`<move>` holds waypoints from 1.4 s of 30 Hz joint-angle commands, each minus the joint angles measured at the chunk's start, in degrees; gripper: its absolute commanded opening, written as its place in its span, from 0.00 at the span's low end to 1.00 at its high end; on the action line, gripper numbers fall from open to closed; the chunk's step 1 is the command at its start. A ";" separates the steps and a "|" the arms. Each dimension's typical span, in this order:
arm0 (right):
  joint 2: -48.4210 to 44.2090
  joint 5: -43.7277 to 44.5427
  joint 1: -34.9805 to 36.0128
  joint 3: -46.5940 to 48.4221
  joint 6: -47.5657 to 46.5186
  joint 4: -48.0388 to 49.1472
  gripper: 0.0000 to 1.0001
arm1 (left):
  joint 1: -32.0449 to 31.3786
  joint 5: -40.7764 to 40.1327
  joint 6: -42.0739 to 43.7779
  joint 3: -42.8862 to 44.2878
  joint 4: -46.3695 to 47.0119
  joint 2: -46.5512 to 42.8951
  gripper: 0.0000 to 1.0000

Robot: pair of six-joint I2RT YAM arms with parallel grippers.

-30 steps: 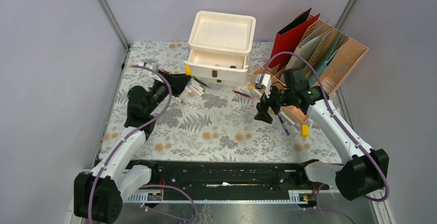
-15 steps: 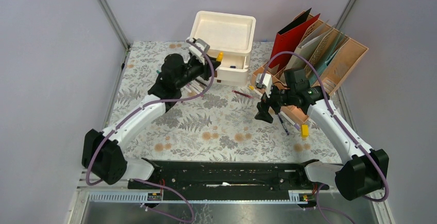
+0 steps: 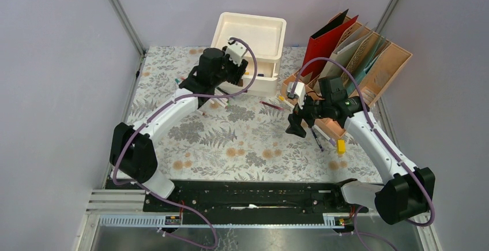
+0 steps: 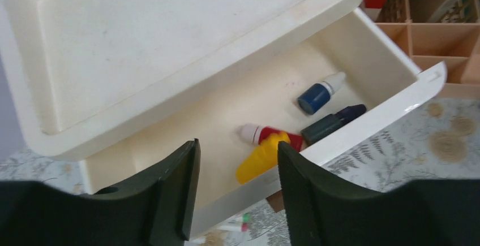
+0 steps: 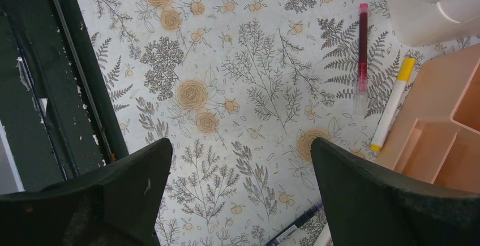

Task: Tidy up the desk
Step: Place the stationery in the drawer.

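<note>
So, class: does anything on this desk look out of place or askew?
Yes. A dark red pen and a yellow-capped marker lie loose on the desk beside the tan organizer, not in it. The white drawer stands open, small bottles lying jumbled inside.

The cream rectangular plastic drawer box (image 4: pixel 170 37) looks smooth and slightly glossy, while the pale floral cloth-covered desk (image 5: pixel 255 48) beneath it looks matt and flat.

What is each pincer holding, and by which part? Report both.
Nothing is held. The left pincer is open over the drawer, with nothing between its fingers. The right pincer is open above the desk, also empty.
</note>
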 commanded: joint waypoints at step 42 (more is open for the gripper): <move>-15.18 -18.78 -9.30 -5.95 -19.88 -10.84 1.00 | 4.35 11.89 -47.76 -44.06 24.41 -47.30 0.99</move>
